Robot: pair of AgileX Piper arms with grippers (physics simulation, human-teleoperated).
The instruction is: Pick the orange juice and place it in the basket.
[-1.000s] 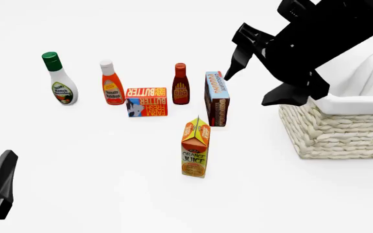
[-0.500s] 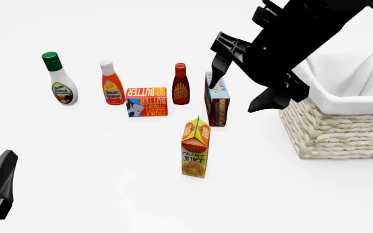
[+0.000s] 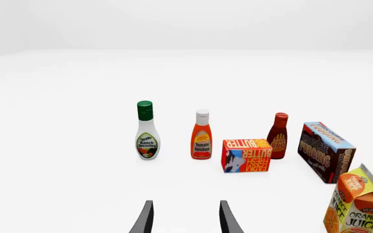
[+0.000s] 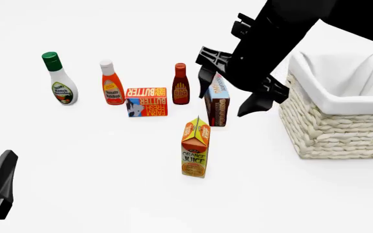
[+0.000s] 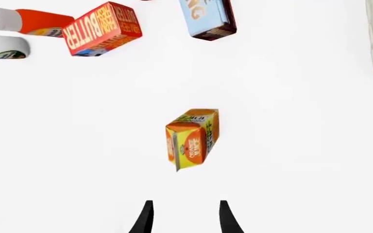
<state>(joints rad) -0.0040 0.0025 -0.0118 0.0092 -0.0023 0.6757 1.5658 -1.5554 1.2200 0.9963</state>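
Two parted black fingers [image 5: 146, 217] of the right gripper [image 5: 184, 218] hang above the upright orange-and-yellow gable-top juice carton [image 5: 192, 138], touching nothing. Bare white table [image 4: 109, 165] rings the carton; the cream woven wicker basket [image 4: 335, 126] stands well apart.

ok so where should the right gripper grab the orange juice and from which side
Best guess: grip the orange juice on its flat body panels just below the gable, coming down from above. It stands upright and apart from the chocolate pudding box, so both sides look free. The right gripper is open and the wrist view looks down on the carton. The sloped ridged top would likely slip.
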